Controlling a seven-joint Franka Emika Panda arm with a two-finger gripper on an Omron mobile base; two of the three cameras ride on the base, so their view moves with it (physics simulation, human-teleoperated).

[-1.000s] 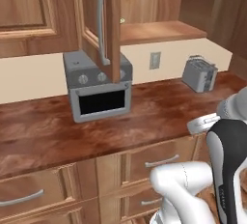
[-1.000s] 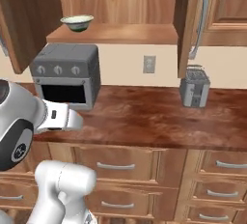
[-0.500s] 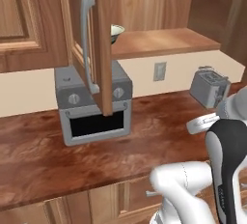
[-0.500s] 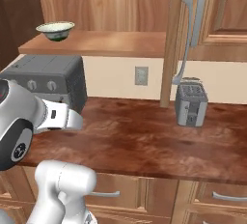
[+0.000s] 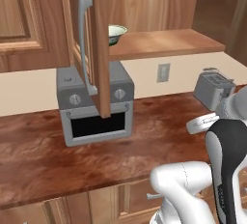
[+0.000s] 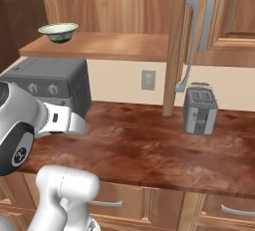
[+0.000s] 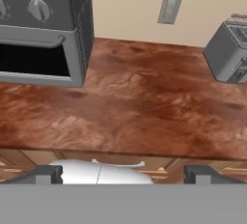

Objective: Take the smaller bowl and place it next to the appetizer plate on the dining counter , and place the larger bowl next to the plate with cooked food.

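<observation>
One unlabelled bowl (image 6: 58, 31), perhaps the smaller

Kitchen: toaster oven (image 5: 96, 103), toaster (image 6: 199, 108), wooden cabinets (image 6: 226, 21)

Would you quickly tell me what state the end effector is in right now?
End effector: open, fingertips wide apart, holding nothing, above the counter's front edge.

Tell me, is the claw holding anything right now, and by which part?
Nothing is held. The claw is wide open with nothing between its tips, and the bowl sits on the cabinet shelf.
</observation>
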